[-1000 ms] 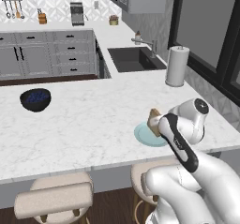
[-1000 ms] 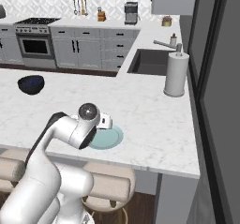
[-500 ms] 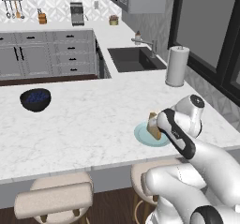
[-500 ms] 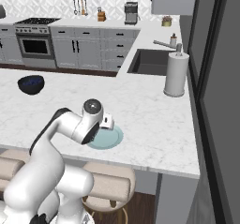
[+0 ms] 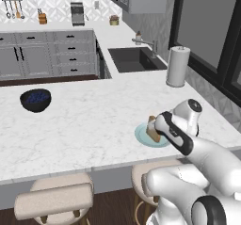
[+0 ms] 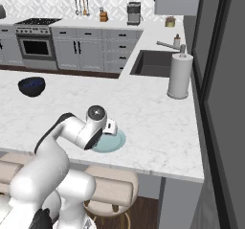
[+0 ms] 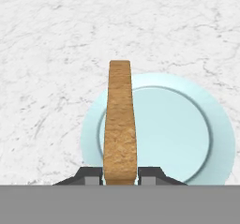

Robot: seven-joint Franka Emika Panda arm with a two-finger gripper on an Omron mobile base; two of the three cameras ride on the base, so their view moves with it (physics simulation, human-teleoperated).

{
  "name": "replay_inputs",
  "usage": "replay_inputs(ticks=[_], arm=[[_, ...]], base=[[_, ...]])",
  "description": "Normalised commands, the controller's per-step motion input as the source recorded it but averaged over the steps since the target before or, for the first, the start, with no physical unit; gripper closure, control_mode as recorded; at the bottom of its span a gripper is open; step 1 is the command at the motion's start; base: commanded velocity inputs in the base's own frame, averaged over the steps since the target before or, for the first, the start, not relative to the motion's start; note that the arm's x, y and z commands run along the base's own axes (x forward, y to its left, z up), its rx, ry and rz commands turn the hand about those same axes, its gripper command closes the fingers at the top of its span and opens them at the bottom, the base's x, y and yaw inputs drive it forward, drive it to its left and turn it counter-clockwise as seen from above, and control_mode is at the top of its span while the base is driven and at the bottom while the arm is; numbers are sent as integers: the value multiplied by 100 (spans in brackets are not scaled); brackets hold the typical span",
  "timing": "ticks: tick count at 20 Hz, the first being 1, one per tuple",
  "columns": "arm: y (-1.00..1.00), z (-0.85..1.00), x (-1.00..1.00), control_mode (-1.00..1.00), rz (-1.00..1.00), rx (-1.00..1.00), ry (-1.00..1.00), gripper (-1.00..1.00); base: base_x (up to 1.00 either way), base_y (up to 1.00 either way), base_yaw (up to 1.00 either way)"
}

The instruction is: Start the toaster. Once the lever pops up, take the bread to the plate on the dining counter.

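Note:
The bread (image 7: 120,120), a tan-brown slice seen edge-on, stands between the two dark fingertips of my gripper (image 7: 120,177), which is shut on it. Beneath it lies the pale blue-green plate (image 7: 178,134) on the white marble dining counter (image 7: 51,45). From the left base view the bread (image 5: 152,129) hangs low over the left part of the plate (image 5: 141,135), with my gripper (image 5: 157,131) right behind it. The right base view has the plate (image 6: 114,143) half hidden by the hand. Whether the slice touches the plate I cannot tell.
A dark blue-black bowl (image 5: 36,100) sits at the counter's far left. A paper towel roll (image 5: 178,67) stands at the back right by the dark sink (image 5: 136,59). Beige stools (image 5: 61,198) line the counter's near edge below.
The hand has swung down and closer over the plate, carrying the bread with it; the grip on the slice is unchanged.

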Motion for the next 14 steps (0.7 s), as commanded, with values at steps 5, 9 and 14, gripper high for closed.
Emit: replay_inputs(ticks=[5, 9, 14], arm=[[0, 0, 23, -100, 0, 0, 0, 100], [5, -13, 19, -100, 0, 0, 0, 100], [7, -14, 13, -100, 0, 0, 0, 100]], base=[[0, 0, 0], [0, 0, 0], [0, 0, 0]])
